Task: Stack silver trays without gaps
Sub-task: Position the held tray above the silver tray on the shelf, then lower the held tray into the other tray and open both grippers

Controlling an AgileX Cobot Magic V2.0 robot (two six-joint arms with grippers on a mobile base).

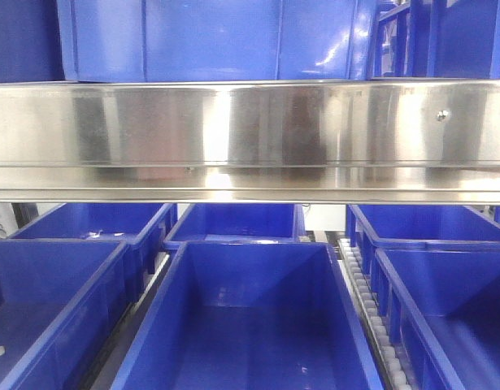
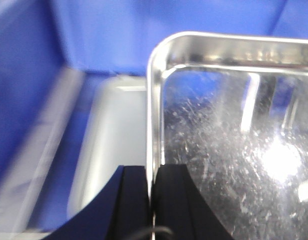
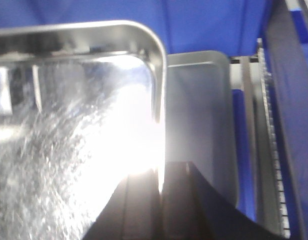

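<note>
In the left wrist view my left gripper (image 2: 152, 172) is shut on the left rim of a scratched, shiny silver tray (image 2: 234, 145), held above a second silver tray (image 2: 113, 140) that lies in a blue bin. In the right wrist view my right gripper (image 3: 161, 172) is shut on the right rim of the same held tray (image 3: 68, 150), and the lower tray (image 3: 199, 125) shows beyond it to the right. The held tray sits offset from the lower one. Neither tray nor gripper shows in the front view.
A broad polished steel shelf rail (image 1: 250, 130) with a screw (image 1: 442, 115) crosses the front view. Blue bins (image 1: 250, 309) stand below it and more above. A roller track (image 3: 269, 150) runs along the right of the bin wall (image 2: 23, 100).
</note>
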